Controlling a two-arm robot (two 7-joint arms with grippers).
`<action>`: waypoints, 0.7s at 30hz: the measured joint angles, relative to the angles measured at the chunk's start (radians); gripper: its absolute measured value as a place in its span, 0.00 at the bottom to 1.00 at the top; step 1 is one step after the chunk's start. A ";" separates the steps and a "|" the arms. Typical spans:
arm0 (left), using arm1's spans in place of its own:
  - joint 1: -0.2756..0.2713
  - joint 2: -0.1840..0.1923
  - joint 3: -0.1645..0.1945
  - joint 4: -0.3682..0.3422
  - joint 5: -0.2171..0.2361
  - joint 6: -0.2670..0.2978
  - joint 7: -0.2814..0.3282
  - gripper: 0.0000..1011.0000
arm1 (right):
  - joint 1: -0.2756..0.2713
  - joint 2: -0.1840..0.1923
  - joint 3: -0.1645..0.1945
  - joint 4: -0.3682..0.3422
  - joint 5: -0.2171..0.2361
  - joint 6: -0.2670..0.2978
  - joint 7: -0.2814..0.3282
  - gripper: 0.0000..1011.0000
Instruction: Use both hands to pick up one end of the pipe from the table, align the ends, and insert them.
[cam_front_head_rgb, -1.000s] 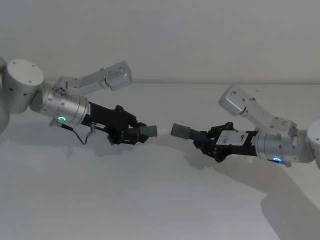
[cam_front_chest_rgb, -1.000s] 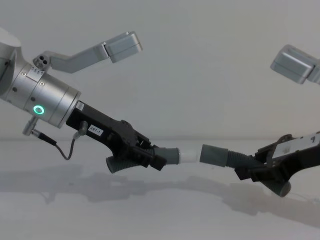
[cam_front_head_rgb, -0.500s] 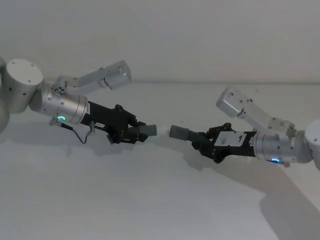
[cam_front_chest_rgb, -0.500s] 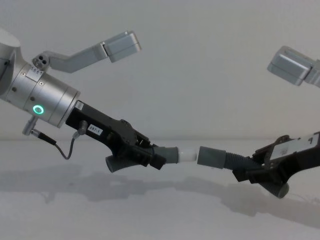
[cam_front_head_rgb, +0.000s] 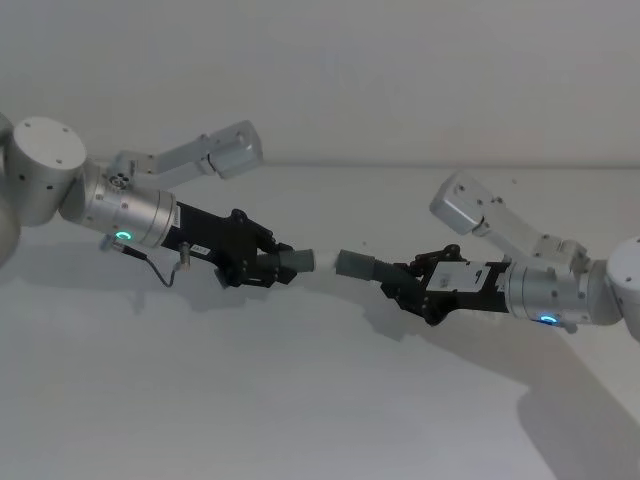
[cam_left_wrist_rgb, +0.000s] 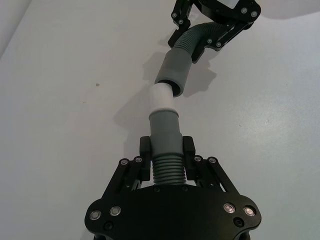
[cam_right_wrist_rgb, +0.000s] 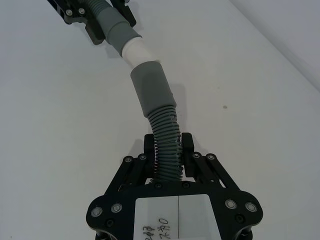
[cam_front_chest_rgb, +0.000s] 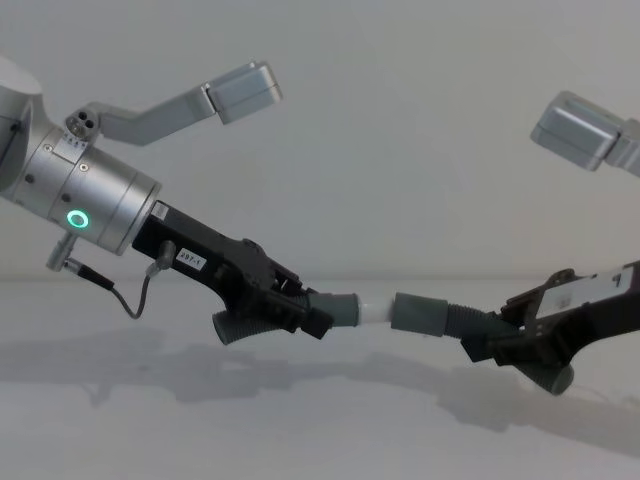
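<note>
The pale counter is lying bare beneath me, running back to a plain wall, with open room on every side of my arms. I am holding both hose pieces above it, their long axes nearly in one line across my front. My left gripper is clamping the ribbed part of the left hose piece, its whitish tip pointing toward my right. My right gripper is clamping the ribbed part of the right hose piece, its grey cuff pointing back toward my left. Tip and cuff are meeting mouth to mouth, slightly off-angle; whether the tip is sitting inside, I cannot tell. The gripper fingers are leaving the ribbed stretches they clamp partly in view.
</note>
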 joint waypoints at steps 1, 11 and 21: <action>0.000 0.000 0.000 0.001 0.000 0.000 -0.001 0.36 | 0.000 0.000 0.000 0.000 0.000 0.000 0.000 0.30; -0.005 -0.011 0.001 0.019 0.000 -0.009 -0.011 0.36 | 0.002 -0.002 0.002 0.004 0.007 -0.004 0.003 0.30; -0.010 -0.022 -0.001 0.036 -0.002 -0.018 -0.020 0.36 | 0.009 -0.005 -0.001 0.015 0.013 -0.008 0.006 0.30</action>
